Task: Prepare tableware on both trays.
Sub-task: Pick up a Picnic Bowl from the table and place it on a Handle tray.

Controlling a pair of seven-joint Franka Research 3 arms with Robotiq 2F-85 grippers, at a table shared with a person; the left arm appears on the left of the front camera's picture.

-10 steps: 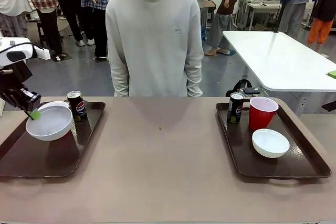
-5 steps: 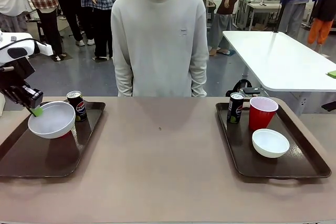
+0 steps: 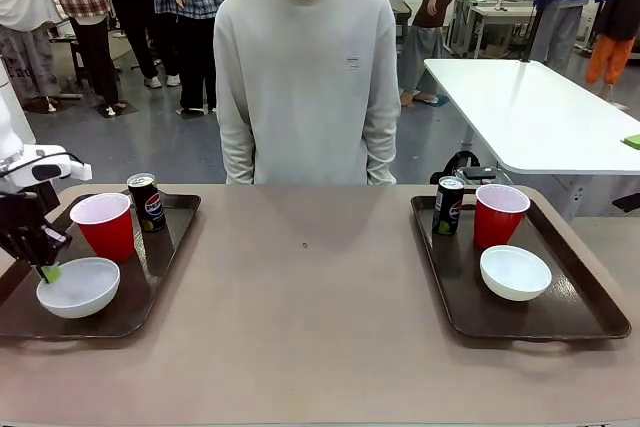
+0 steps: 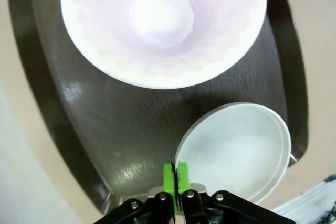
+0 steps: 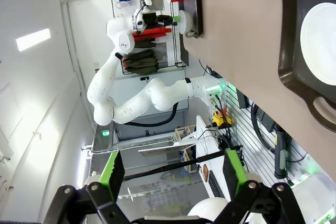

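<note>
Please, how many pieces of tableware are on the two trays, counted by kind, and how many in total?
Red cups: 2, one on the left tray at, one on the right tray at.
White bowls: 2, at and.
Soda cans: 2, at and.
Total: 6.

The left tray [image 3: 160, 277] runs off the frame's left edge, and the Pepsi can's [image 3: 147, 202] print is tiny but readable.
</note>
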